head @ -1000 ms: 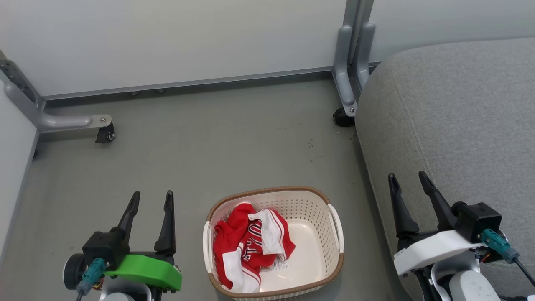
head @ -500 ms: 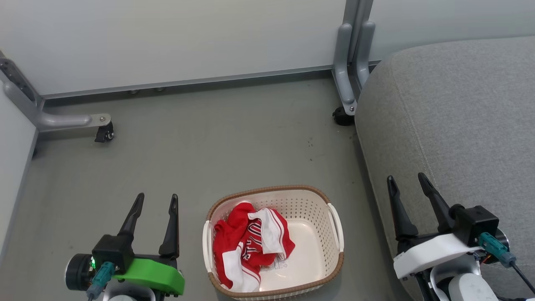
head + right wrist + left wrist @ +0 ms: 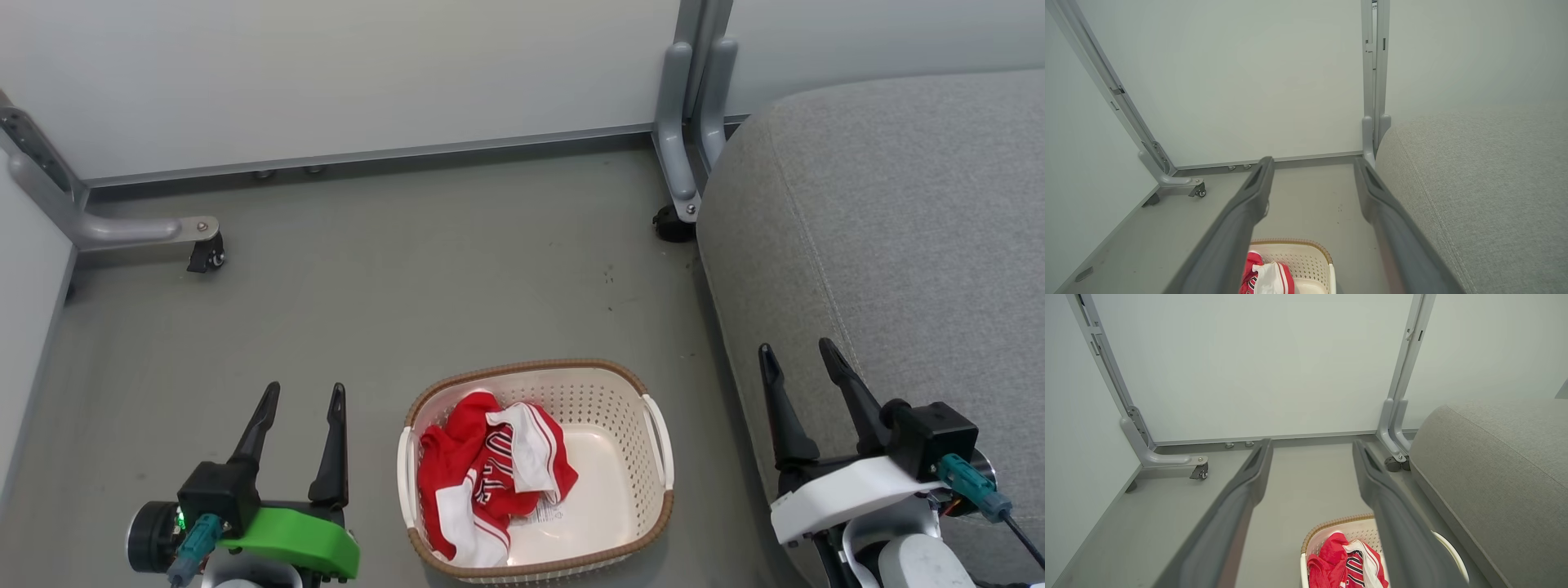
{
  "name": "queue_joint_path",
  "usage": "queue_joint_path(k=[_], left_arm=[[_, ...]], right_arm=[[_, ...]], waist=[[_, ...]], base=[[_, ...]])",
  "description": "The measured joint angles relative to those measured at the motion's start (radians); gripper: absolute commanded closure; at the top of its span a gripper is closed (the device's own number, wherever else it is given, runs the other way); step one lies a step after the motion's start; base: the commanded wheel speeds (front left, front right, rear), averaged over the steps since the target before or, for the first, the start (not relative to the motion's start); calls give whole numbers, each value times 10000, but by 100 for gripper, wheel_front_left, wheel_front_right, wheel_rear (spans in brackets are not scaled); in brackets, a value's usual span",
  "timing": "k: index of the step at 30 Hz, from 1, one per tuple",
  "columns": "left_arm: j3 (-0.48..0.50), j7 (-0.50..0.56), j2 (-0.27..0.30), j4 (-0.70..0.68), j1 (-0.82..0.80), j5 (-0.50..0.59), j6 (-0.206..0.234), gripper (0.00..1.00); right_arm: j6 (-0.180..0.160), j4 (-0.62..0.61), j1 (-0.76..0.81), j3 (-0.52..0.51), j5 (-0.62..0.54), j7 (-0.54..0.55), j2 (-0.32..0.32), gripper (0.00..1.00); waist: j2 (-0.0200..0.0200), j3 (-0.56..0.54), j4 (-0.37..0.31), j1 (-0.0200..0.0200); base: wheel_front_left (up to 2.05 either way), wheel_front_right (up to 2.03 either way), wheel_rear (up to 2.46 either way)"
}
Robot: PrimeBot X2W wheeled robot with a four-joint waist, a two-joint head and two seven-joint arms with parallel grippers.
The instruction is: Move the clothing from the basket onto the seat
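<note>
Floor point(image 3: 408, 269) inventory:

- One basket point(image 3: 535, 365), at the floor's near edge.
- One item of clothing point(image 3: 482, 474), a single red-and-white piece.
- Two side handles point(image 3: 660, 441) on the basket.
- One seat point(image 3: 898, 204), along the floor's right edge.
- Two castors: left castor point(image 3: 206, 255) near the far left corner, right castor point(image 3: 673, 224) at the far edge.
- Two pincers: left pincer point(image 3: 304, 389) and right pincer point(image 3: 796, 347).
- Two dark fingers point(image 3: 331, 449) on each pincer, four in all.
</note>
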Motion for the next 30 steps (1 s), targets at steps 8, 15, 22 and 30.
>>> queue_joint_path(k=[8,15,22,30], left_arm=[[-265,-13,-50,159,-774,320,0,0],[-949,-19,-113,1306,-2378,840,0,0],[-1762,-21,-107,3095,-4135,1860,184,0],[-2596,-23,224,5404,-5854,2813,341,0]], right_arm=[[0,-460,-437,-59,-19,12,-2,0],[0,-1012,-1390,31,-107,-63,0,0],[2,-1221,-2316,305,-21,-301,-4,0],[2,-1114,-3135,662,253,-700,-6,0]], waist=[[0,589,5,0],[0,1768,-86,0],[0,3251,-298,1],[0,4936,-709,2]], base=[[0,0,0],[0,0,0],[0,0,0],[0,0,0]])
